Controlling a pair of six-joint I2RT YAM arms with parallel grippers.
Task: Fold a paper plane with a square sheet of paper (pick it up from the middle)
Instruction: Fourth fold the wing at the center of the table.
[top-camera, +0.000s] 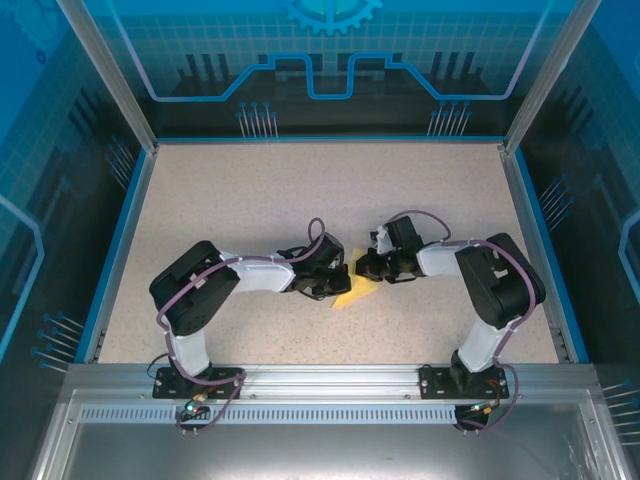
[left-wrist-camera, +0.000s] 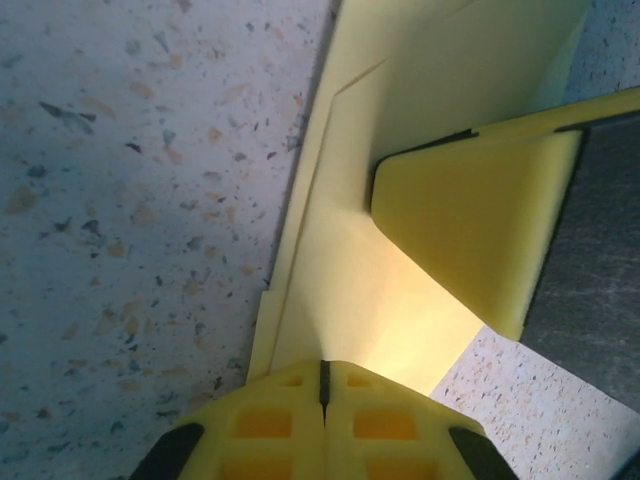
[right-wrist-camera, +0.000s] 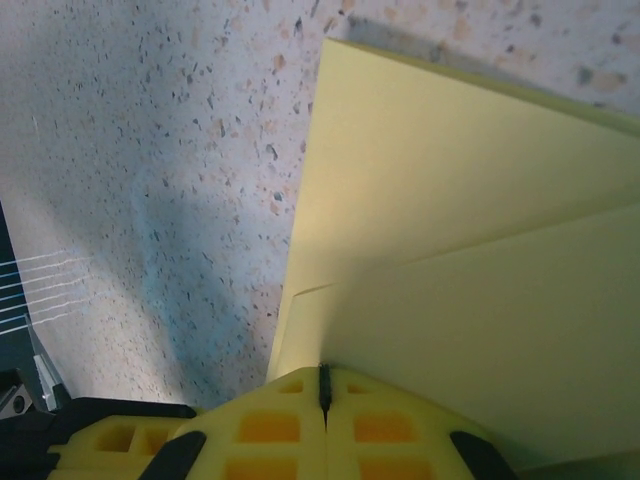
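Evidently the folding is running partway: the thin pale yellow square sheet of paper (top-camera: 352, 294) is lying at the middle of the speckled beige desk (top-camera: 250, 200), already doubled into overlapping layers with slanting creases. It is not yet looking like a finished dart, so I am judging that further folds are remaining. The left pincer (left-wrist-camera: 322, 372) is sitting clenched at the paper's edge. The right pincer (right-wrist-camera: 323, 375), likewise clenched, is pressing on the layers. Whether either is nipping a layer, I cannot tell. No container is figuring here.
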